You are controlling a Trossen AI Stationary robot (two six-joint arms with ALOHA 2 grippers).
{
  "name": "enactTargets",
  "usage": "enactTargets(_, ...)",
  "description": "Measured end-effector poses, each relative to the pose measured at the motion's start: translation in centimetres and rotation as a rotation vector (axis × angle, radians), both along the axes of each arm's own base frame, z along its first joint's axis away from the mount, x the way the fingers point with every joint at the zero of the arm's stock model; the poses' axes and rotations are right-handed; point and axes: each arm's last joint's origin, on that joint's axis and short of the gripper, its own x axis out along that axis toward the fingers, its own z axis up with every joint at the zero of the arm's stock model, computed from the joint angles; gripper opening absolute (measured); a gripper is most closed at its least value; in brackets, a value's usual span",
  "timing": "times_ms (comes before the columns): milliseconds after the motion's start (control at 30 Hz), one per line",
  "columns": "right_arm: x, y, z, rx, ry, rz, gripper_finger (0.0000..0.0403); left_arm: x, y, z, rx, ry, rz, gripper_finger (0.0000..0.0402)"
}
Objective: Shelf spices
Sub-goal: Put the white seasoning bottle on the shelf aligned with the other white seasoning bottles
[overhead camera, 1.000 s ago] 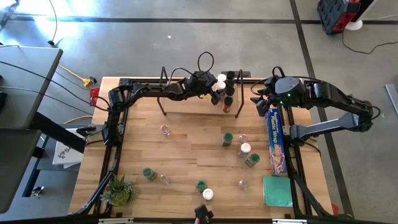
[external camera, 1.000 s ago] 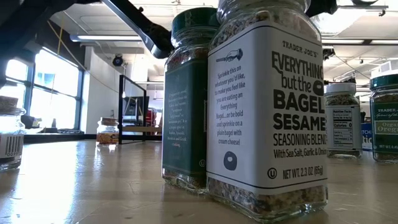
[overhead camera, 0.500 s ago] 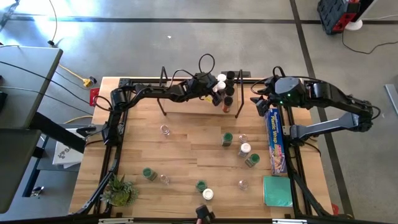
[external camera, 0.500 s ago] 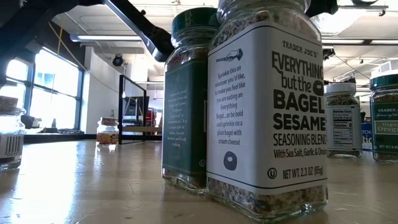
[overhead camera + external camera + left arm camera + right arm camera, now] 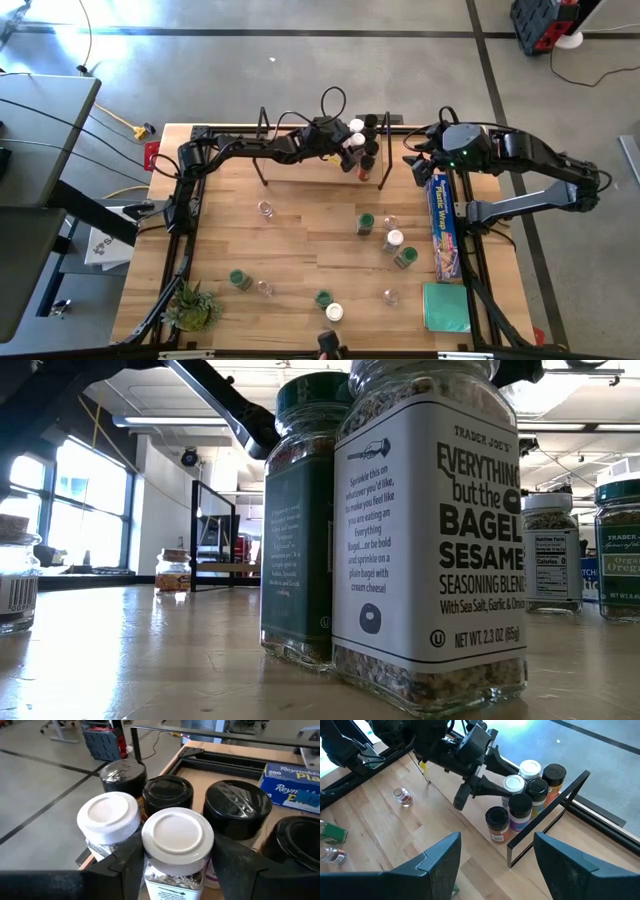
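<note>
Where the high view looks down, the left gripper (image 5: 350,145) sits over the shelf (image 5: 300,150) at the far edge of the surface (image 5: 300,250), among a cluster of jars at the shelf's right end. The right gripper (image 5: 418,160) waits just beside the blue plastic-wrap box (image 5: 443,225), jaws open and empty. Loose jars (image 5: 366,223) lie scattered over the middle and near part of the surface, well apart from the shelf; a small green plant (image 5: 192,306) stands at the near left corner.

Low view: an Everything-but-the-Bagel jar (image 5: 430,530) stands upright close to the lens, touching or just beside a green-lidded jar (image 5: 300,520).

Left wrist view: jaws stand either side of a white-lidded jar (image 5: 177,845); whether they press it cannot be told. A second white lid (image 5: 107,817) and several black-lidded jars (image 5: 237,807) crowd round it.

Right wrist view: own jaws stand apart, empty; the left gripper reaches into the shelved jars.
</note>
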Motion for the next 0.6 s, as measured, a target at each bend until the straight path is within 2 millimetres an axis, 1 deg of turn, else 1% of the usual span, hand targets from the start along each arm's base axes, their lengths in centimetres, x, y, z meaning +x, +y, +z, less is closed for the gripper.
enactTargets(100, 0.0, 0.0, 0.0, 0.0, 0.0, 0.0, 0.0243, 0.03, -0.05, 0.0, 0.021, 0.011, -0.042, 0.0199)
enactTargets(300, 0.0, 0.0, 0.0, 0.0, 0.0, 0.0, 0.0243, 0.01, -0.01, 0.0, 0.081, 0.038, -0.142, 0.0202)
enactTargets(600, 0.0, 0.0, 0.0, 0.0, 0.0, 0.0, 0.0243, -0.06, 0.11, 0.04, 0.12, 0.059, -0.115, 0.0203)
